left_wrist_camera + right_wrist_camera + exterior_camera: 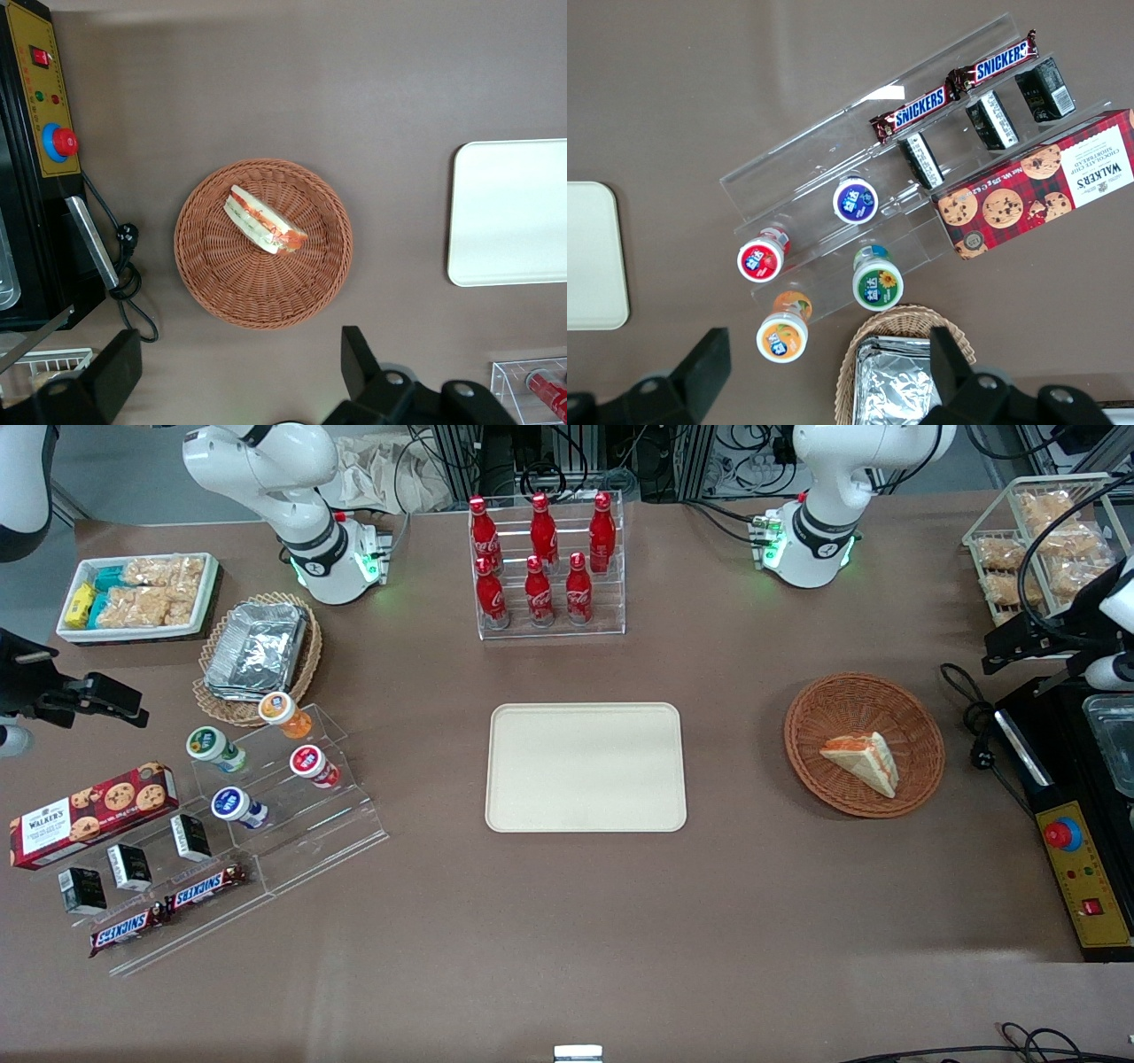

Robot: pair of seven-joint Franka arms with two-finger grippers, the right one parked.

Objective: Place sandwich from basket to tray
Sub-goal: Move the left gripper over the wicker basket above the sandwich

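Sandwich (861,763) in basket (833,700); tray (586,815) beside; claw (239,376) above.

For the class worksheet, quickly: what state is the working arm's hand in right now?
Left hand: open, holding nothing, high above the table beside the basket; the sandwich lies untouched in it.

**Left arm raised, fingers spread**

Your left arm reaches in at the working arm's end of the table, wrist camera pointing straight down. Its gripper (239,376) hangs high with the two black fingers (359,359) spread wide apart, holding nothing.
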